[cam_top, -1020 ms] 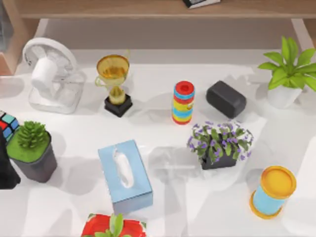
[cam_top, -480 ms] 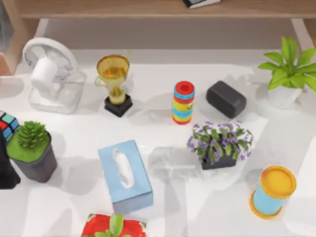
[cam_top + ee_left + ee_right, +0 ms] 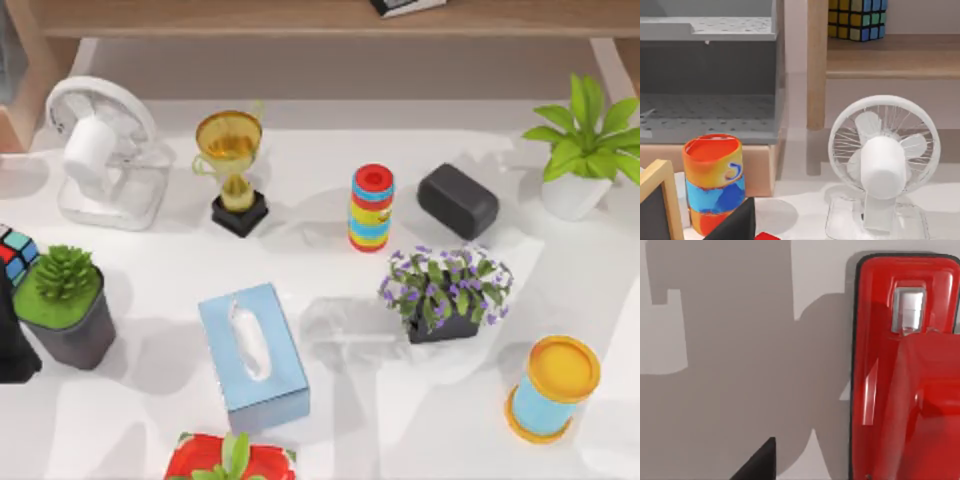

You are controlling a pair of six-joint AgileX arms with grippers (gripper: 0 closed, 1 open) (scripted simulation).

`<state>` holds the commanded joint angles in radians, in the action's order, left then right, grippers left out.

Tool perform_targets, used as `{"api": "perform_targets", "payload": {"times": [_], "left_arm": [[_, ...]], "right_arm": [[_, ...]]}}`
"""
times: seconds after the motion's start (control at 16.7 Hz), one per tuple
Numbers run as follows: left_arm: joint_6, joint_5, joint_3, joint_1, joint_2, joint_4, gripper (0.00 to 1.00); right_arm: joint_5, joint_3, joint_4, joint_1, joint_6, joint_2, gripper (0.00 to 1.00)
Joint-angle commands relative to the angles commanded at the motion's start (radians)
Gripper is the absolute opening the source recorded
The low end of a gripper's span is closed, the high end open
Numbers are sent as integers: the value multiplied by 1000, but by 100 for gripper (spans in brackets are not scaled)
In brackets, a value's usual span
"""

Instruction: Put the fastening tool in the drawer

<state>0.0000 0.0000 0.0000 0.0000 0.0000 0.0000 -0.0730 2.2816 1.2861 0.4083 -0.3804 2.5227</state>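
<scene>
On pale surface, glossy red stapler [image 3: 900, 380]

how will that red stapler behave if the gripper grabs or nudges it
The red stapler looks glossy, so fingers may slip on it. It lies flat with a long base, so it probably slides rather than rolls. It seems rigid, though its hinged top may give under a squeeze.

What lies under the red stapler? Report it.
The stapler lies flat on a plain pale grey surface, crossed by shadows. The patch directly beneath it is covered.

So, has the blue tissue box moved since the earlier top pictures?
No. The blue tissue box lies at the same place and angle, beside the purple flower pot, as before.
</scene>
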Motion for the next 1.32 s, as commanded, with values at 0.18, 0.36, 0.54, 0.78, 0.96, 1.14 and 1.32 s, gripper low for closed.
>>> {"api": "perform_targets", "payload": {"times": [0.18, 0.36, 0.54, 0.78, 0.96, 1.14, 1.32], "left_arm": [[0, 0, 0, 0, 0, 0, 100], [0, 0, 0, 0, 0, 0, 100], [0, 0, 0, 0, 0, 0, 100], [0, 0, 0, 0, 0, 0, 100], [0, 0, 0, 0, 0, 0, 100], [0, 0, 0, 0, 0, 0, 100], [0, 0, 0, 0, 0, 0, 100]], "right_arm": [[0, 0, 0, 0, 0, 0, 100], [0, 0, 0, -1, 0, -1, 100], [-6, -10, -11, -1, -1, -8, 100], [-52, -86, -90, 4, -3, -67, 100], [-116, -190, -195, 18, 0, -150, 100], [-202, -328, -329, 40, 3, -259, 100], [-311, -495, -484, 63, 3, -380, 100]]}}
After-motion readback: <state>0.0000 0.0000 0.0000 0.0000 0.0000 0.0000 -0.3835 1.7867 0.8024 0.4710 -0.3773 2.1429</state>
